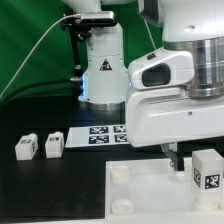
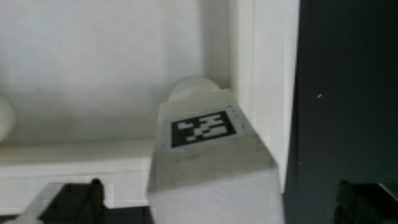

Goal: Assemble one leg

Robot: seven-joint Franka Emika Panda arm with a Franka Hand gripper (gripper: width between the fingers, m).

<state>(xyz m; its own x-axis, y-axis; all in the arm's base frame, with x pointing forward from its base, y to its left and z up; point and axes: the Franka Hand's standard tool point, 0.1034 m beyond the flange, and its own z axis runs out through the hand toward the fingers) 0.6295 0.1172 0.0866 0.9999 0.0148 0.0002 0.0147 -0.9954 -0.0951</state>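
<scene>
Leg (image 1: 207,170) upright at the right edge of the plate (image 1: 150,207), tag facing the camera, at the exterior view's near right. Big white arm (image 1: 175,95) overhead, far right. Black table (image 1: 40,195) beneath. Square white plate, near centre. Marker board (image 1: 100,133) farther back. Spare leg (image 1: 25,147) and second spare leg (image 1: 53,145) side by side, left. Gripper (image 2: 222,197) spread apart, fingers (image 2: 71,200) flanking the leg, gaps on both sides.
</scene>
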